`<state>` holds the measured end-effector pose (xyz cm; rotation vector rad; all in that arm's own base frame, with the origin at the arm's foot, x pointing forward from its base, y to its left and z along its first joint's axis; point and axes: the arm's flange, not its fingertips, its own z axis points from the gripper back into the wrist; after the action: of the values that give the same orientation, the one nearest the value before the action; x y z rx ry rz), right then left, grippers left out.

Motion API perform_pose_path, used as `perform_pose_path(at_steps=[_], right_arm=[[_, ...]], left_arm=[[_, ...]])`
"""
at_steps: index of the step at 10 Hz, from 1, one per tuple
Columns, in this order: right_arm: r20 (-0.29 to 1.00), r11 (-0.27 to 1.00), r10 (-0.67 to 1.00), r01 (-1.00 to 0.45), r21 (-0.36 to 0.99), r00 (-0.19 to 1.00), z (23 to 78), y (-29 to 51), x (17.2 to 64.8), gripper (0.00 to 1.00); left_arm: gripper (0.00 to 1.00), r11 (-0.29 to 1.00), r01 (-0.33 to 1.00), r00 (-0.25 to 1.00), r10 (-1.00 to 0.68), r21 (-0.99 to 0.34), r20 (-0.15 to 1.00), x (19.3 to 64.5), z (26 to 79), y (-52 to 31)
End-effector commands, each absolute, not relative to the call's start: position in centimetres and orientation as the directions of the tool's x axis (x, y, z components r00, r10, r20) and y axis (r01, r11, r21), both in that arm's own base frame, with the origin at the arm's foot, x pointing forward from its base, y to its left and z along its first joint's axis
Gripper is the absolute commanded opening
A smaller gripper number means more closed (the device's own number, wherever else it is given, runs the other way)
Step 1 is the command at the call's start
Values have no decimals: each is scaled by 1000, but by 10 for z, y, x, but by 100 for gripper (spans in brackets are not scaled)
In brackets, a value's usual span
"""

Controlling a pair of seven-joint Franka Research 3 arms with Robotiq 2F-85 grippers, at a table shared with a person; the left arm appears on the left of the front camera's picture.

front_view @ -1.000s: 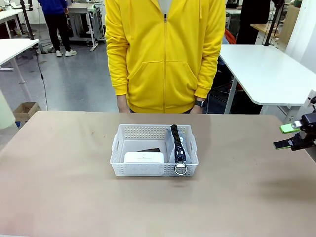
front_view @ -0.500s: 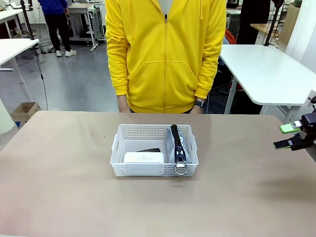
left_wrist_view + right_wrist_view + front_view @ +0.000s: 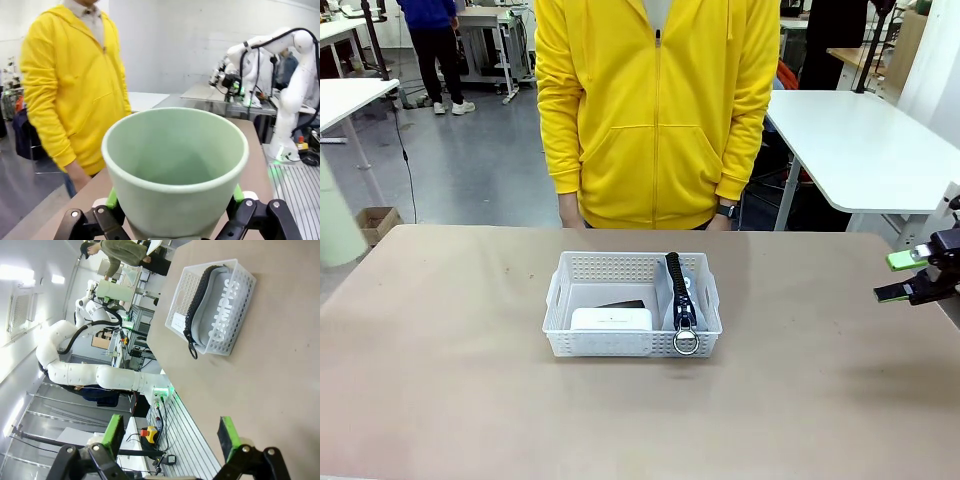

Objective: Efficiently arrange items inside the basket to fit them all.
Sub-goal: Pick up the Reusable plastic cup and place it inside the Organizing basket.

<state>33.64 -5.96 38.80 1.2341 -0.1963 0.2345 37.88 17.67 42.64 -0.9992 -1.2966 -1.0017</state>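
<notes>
The basket [image 3: 633, 318] sits in the middle of the desk [image 3: 440, 380], in front of a person in a yellow hoodie [image 3: 655, 110]. Inside it, a white box [image 3: 611, 319] lies at the near left with a small black object [image 3: 621, 303] just behind it, and a grey pouch [image 3: 685, 295] stands on edge along the right side, its metal ring [image 3: 686, 341] hanging over the near rim. The left gripper [image 3: 175, 212] is clamped around a pale green cup [image 3: 175, 170], held away from the basket. The right gripper [image 3: 910, 275] hangs spread apart and empty over the desk's right edge.
</notes>
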Motion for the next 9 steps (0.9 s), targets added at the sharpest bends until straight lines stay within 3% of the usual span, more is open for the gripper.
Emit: perform_pose_path(at_steps=[1, 5, 7, 9], right_arm=[[274, 304, 71, -282, 910, 959, 392, -61, 337, 100], [274, 304, 71, -282, 910, 959, 392, -61, 337, 100], [274, 304, 71, -282, 910, 959, 392, -61, 337, 100], [274, 304, 71, -282, 910, 959, 392, -61, 337, 100]], left_arm=[[91, 151, 988, 55, -92, -40, 994, 394, 460, 99], [91, -211, 968, 42, -386, -133, 922, 407, 445, -85], [91, -311, 938, -48, -551, -151, 833, 397, 442, -166], [91, -330, 933, -88, -596, -144, 798, 397, 439, -203]])
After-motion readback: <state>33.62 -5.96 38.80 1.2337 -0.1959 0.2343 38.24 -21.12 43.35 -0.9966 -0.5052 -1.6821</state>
